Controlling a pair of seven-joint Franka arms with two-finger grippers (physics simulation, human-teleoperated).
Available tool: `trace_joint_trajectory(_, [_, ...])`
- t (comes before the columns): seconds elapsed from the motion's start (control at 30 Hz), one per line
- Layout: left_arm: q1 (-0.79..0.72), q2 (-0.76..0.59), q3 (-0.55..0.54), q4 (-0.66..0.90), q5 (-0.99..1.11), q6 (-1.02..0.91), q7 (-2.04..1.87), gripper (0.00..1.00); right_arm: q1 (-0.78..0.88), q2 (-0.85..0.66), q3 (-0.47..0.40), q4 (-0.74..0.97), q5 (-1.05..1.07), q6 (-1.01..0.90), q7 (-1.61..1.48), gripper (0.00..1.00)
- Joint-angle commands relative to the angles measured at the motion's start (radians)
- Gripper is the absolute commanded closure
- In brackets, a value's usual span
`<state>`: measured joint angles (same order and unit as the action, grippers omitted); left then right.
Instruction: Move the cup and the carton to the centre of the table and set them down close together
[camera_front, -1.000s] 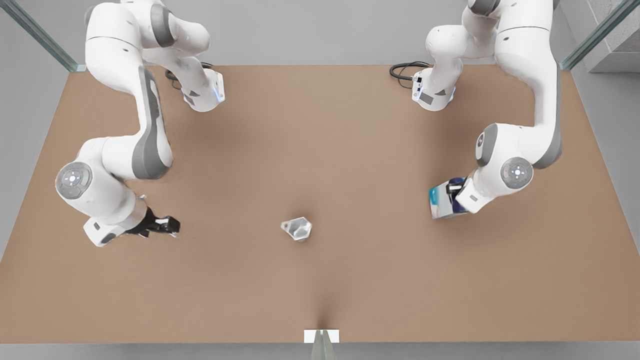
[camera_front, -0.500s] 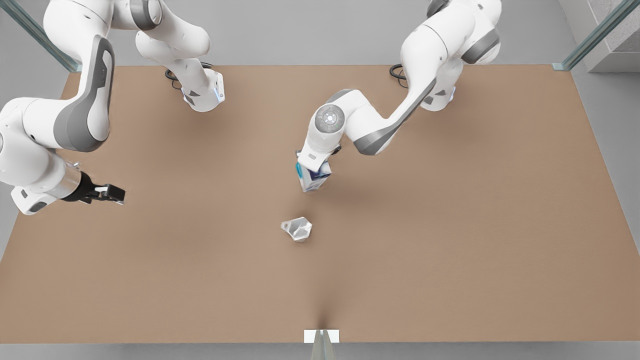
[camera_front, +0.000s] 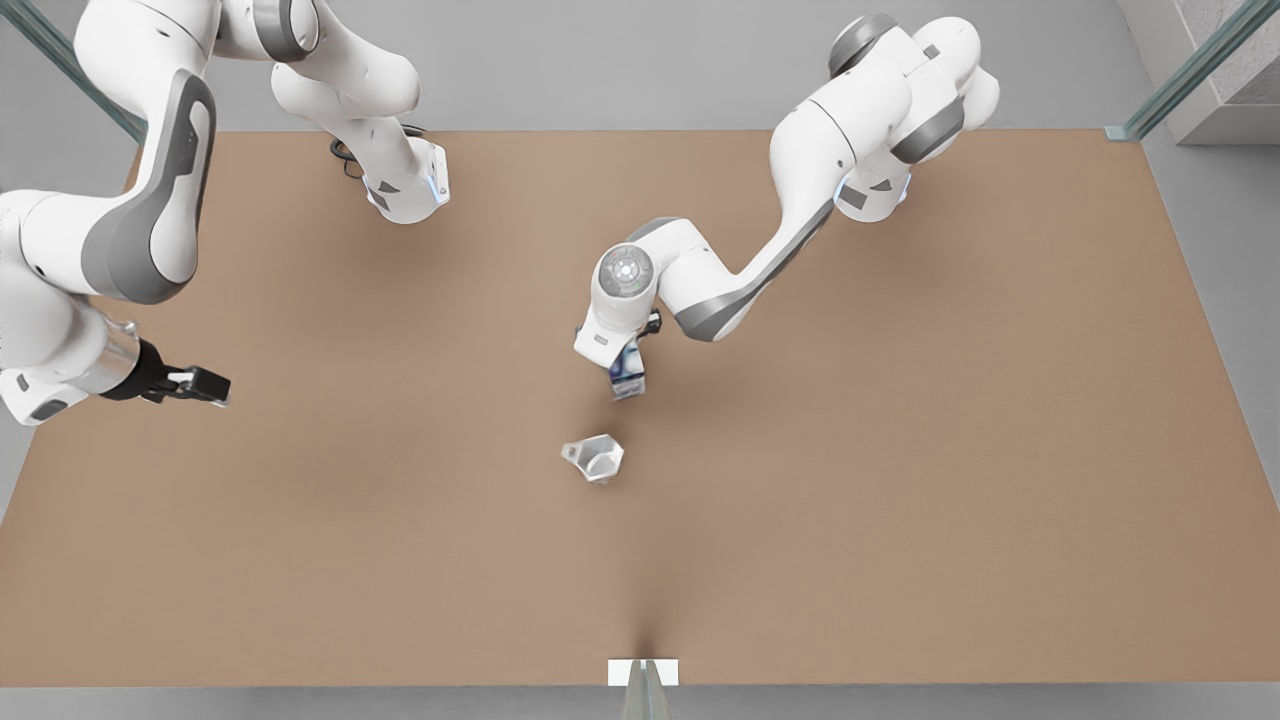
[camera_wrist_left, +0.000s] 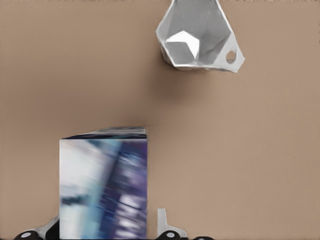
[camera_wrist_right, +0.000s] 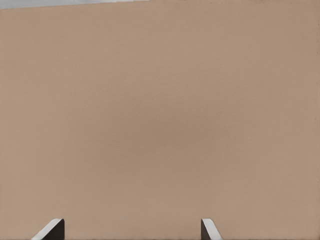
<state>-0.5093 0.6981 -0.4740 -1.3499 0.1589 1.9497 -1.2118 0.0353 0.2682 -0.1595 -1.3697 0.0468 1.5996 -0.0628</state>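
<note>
A matte tan table (camera_front: 900, 450) sits on a grey floor. The left gripper (camera_front: 627, 378) is open around the carton (camera_front: 628, 380) near the table's centre; the cup (camera_front: 595, 458) lies just beside it, toward seven o'clock. The right gripper (camera_front: 200, 385) waits at nine o'clock, fingers apart, holding nothing.

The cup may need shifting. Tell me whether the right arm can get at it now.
Probably yes. The right hand is open and empty at the front view's left, with bare table between it and the cup. The left hand is open around the carton beside the cup.
</note>
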Motion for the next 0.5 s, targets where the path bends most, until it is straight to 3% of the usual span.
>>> trace_joint_trajectory(0.0, [0.000, 0.000, 0.000, 0.000, 0.007, -0.002, 0.000, 0.00, 0.000, 0.000, 0.000, 0.000, 0.001, 0.005, 0.000, 0.00])
trace_joint_trajectory(0.17, [0.002, -0.040, 0.000, 0.002, 0.004, -0.014, -0.003, 0.00, 0.064, 0.026, 0.008, 0.006, 0.004, 0.025, 0.017, 0.00])
trace_joint_trajectory(0.33, [0.008, -0.072, 0.009, 0.215, 0.034, -0.319, 0.034, 0.00, 0.058, 0.039, 0.020, 0.001, 0.001, 0.043, 0.020, 0.00])
trace_joint_trajectory(0.37, [0.064, -0.086, 0.051, 0.242, 0.044, -0.350, 0.153, 0.00, -0.020, 0.037, 0.135, -0.002, -0.013, 0.054, 0.044, 0.00])
trace_joint_trajectory(0.47, [0.442, -0.118, 0.058, 0.250, 0.051, -0.403, 0.754, 0.00, -0.020, 0.040, 0.172, 0.003, -0.013, 0.056, 0.095, 0.00])
